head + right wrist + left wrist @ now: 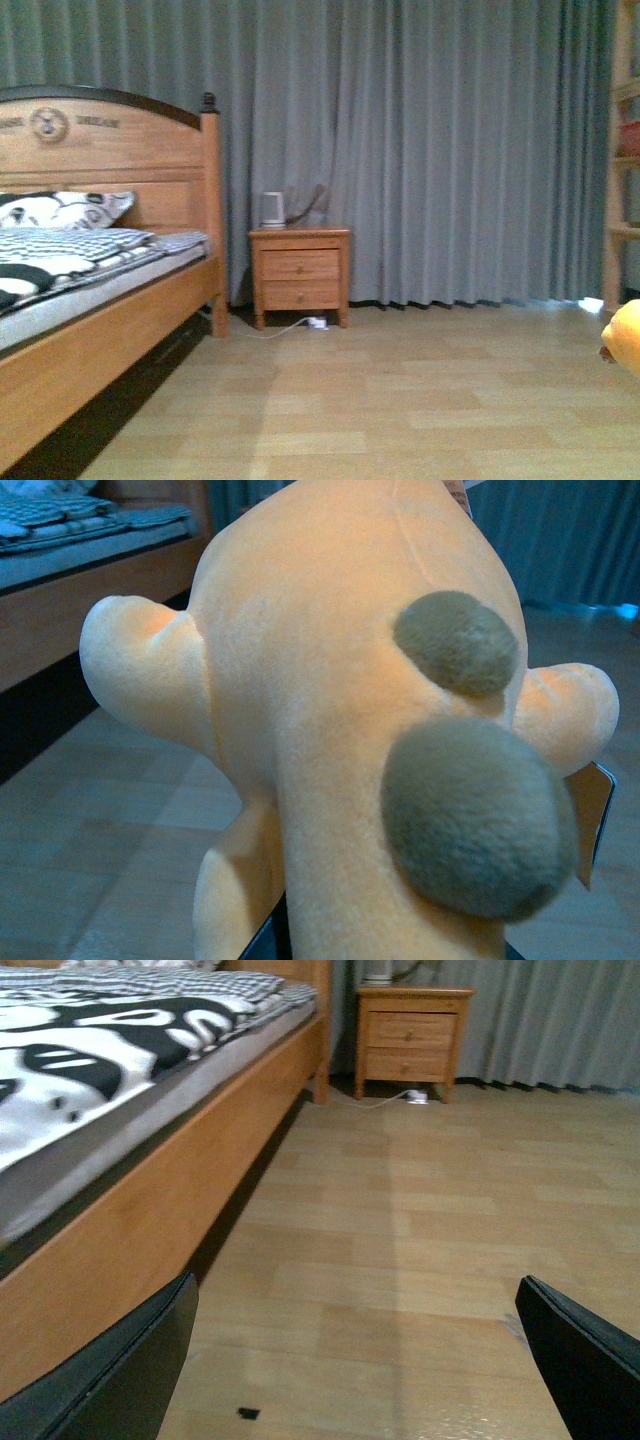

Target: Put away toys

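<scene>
One orange-yellow plush toy (330,730) sits pinched in the right pincer (390,948), filling that wrist's camera and hiding nearly all of the pincer. Off to its side, the left pincer (355,1300) is spread wide, nothing between its dark fingers (120,1370), low over the wooden floor (420,1220). Close beside it runs the bed (150,1190); well ahead stands the nightstand (410,1035).

Shows a wooden bed (110,330) at left, a nightstand (300,272) beside its headboard. Catches an orange-yellow plush (626,336) at the right edge.

The left pincer (355,1282) has two smooth matte black fingers (120,1380) with wedge-shaped tips
</scene>
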Robot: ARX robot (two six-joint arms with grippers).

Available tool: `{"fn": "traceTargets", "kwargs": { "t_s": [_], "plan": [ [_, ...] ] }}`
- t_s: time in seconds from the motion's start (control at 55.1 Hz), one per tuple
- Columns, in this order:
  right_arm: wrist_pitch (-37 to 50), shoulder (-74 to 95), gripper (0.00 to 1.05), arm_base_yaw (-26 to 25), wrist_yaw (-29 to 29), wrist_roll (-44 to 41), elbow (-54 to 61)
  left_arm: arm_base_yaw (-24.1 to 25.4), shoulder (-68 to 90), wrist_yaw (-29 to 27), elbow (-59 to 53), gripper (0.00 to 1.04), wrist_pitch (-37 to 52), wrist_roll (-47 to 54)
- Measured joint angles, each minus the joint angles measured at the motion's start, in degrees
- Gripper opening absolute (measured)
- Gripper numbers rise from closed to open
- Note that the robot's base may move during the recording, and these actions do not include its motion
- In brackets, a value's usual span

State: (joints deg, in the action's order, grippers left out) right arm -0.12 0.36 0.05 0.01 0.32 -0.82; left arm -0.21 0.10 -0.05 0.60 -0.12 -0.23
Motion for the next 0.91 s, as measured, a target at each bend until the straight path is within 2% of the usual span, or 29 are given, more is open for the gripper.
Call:
{"fn": "traceTargets", "kwargs": {
  "t_s": [0.907],
  "plan": [
    [0.00, -0.02, 0.07, -0.07, -0.17, 0.00, 0.00, 0.00, 0.00, 0.07, 0.00, 0.98, 0.00, 0.00]
  ]
}}
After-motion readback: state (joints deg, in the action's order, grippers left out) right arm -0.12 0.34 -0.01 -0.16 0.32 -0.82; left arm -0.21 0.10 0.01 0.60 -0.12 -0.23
